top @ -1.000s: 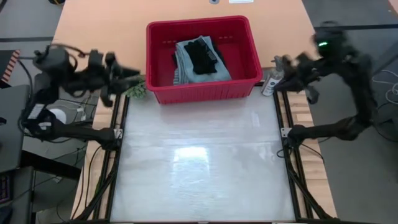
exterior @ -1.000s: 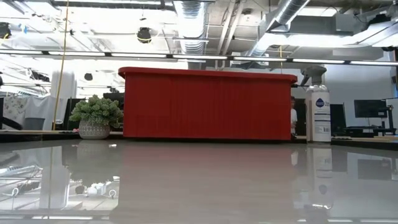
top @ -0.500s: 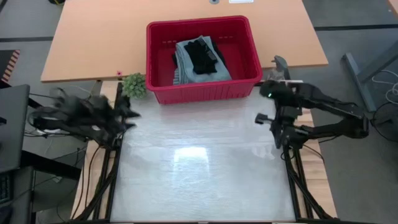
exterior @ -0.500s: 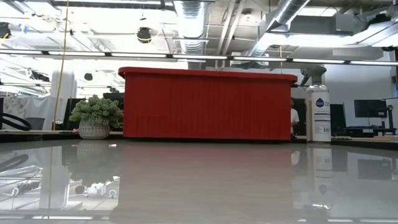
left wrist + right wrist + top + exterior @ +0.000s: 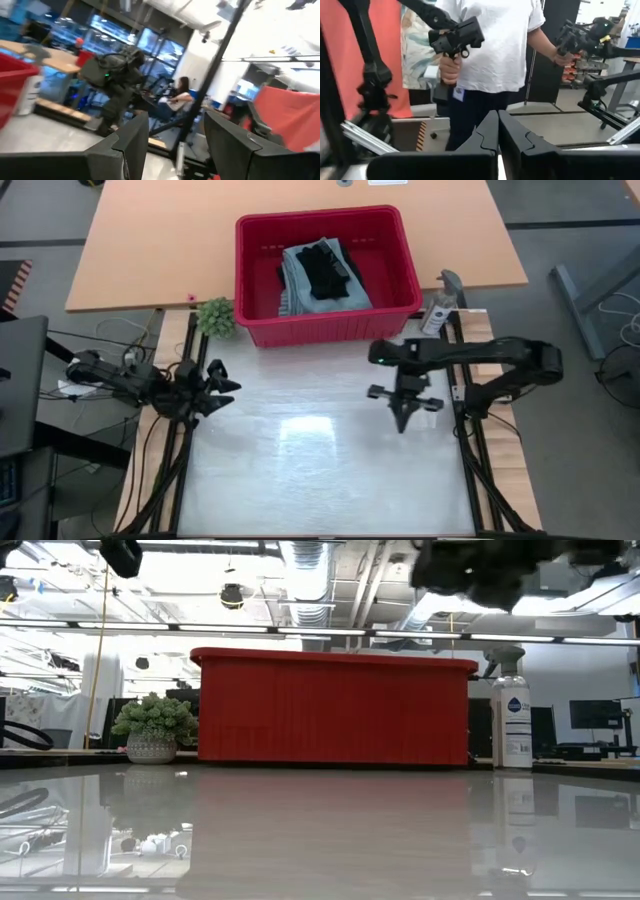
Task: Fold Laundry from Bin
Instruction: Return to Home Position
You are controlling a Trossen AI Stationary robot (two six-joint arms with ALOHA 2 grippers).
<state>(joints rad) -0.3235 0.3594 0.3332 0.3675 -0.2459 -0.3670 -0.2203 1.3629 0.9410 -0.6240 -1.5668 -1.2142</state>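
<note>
Right gripper (image 5: 403, 416) swung from bin (image 5: 330, 328) side over table (image 5: 300, 480); left gripper (image 5: 222, 386) dropped to table's left edge.

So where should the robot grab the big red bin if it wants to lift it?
Probably the rolled rim of the red bin, from above: left gripper on its left short wall, right gripper on its right one. The bin is too wide for one gripper, the rim sticks out as a lip to pinch, and the folded laundry lies in the middle, clear of both walls.
</note>
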